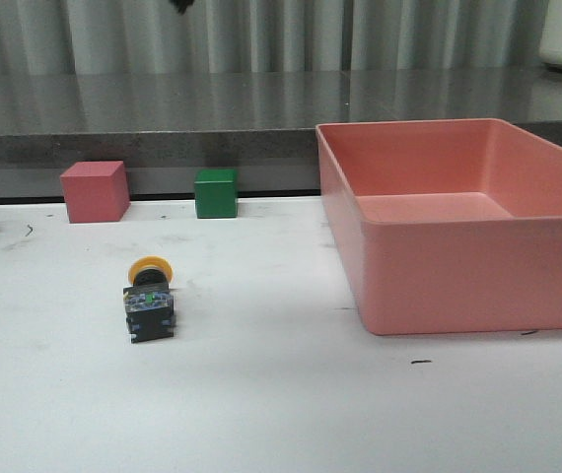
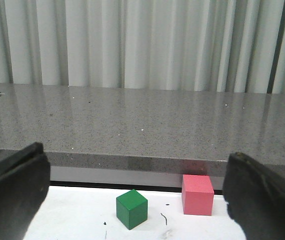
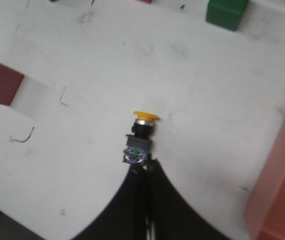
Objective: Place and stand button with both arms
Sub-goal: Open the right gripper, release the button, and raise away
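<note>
The button (image 3: 139, 138) lies on its side on the white counter (image 3: 97, 65), its yellow cap pointing away from the right pincer (image 3: 145, 172) and its clear bluish base toward it. The pincer's dark fingers (image 3: 127, 200) look pressed together, their tips high above the button, not touching it. A green cube (image 3: 226, 11) sits well beyond the button. A pink bin wall (image 3: 277, 165) runs along one side, and another pink piece (image 3: 0, 82) shows at the opposite edge. Small dark scuffs mark the counter.

front: low, level | wrists: left forward, right down | shared: table (image 1: 291, 394)
</note>
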`<control>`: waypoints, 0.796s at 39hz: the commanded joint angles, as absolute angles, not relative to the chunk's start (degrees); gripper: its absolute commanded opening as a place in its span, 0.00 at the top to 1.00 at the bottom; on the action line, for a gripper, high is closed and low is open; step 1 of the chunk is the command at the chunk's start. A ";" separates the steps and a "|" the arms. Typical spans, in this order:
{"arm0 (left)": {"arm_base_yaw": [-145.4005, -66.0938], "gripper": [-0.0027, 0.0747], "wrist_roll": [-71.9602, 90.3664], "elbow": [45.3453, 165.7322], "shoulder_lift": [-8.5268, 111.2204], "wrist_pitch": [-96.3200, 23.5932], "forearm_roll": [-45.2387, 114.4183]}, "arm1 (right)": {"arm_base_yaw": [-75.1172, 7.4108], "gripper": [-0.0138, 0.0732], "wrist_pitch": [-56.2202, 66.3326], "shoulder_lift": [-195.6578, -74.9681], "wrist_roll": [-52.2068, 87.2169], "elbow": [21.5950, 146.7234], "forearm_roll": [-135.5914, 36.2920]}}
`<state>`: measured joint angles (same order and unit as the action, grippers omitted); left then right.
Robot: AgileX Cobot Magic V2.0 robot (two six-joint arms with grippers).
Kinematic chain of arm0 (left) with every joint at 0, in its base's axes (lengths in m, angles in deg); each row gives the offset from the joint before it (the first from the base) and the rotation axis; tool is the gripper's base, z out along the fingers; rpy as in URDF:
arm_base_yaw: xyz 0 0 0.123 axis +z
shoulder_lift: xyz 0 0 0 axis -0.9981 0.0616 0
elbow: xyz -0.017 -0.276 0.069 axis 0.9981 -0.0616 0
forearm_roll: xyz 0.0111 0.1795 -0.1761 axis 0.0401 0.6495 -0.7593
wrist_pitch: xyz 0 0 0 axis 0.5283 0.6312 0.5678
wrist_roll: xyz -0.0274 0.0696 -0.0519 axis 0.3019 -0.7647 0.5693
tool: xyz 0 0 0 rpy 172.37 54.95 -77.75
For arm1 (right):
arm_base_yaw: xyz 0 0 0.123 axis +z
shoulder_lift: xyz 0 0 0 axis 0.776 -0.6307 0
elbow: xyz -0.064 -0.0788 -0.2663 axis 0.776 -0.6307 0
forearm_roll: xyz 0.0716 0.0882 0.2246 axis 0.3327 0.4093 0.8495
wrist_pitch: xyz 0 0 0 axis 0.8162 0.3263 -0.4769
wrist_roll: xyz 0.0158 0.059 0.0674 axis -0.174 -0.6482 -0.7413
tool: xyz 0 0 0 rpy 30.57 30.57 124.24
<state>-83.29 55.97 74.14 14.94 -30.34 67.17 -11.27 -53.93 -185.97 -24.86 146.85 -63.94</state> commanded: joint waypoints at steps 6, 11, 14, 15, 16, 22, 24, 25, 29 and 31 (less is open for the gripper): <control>-83.24 0.10 56.33 76.08 15.76 -25.41 67.21 | -19.12 0.92 -59.30 -176.31 -20.86 148.63 -64.32; -83.24 0.10 56.33 76.08 15.76 -25.41 67.21 | -23.53 0.92 -59.30 -172.76 -19.25 146.97 -64.32; -83.24 0.10 56.33 76.08 15.76 -25.41 67.21 | -26.29 0.92 -59.30 -169.81 -18.58 143.68 -64.32; -83.24 0.10 56.33 76.08 15.76 -25.41 67.21 | -26.93 0.92 -59.30 -169.04 -18.26 142.59 -64.32; -83.24 0.10 56.33 76.08 15.76 -25.41 67.21 | -27.77 0.92 -59.30 -167.96 -17.87 141.04 -64.32; -83.24 0.10 56.33 76.08 15.76 -25.41 67.21 | -31.29 0.92 -58.93 -161.70 -16.96 130.93 -64.37; -83.24 0.10 56.33 76.08 15.76 -25.41 67.21 | -31.92 0.92 -57.83 -159.48 -16.83 127.19 -64.69; -83.24 0.10 56.33 76.08 15.76 -25.41 67.21 | -32.04 0.92 -56.86 -157.81 -16.83 124.35 -64.69; -83.24 0.10 56.33 76.08 15.76 -25.41 67.21 | -32.16 0.92 -51.44 -152.61 -16.83 115.85 -64.69; -83.24 0.10 56.33 76.08 15.76 -25.41 67.21 | -32.16 0.92 -48.56 -149.79 -16.83 111.51 -64.69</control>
<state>-83.29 55.97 74.14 14.94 -30.34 67.17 -31.79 -54.19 -155.56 -17.74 115.25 -64.25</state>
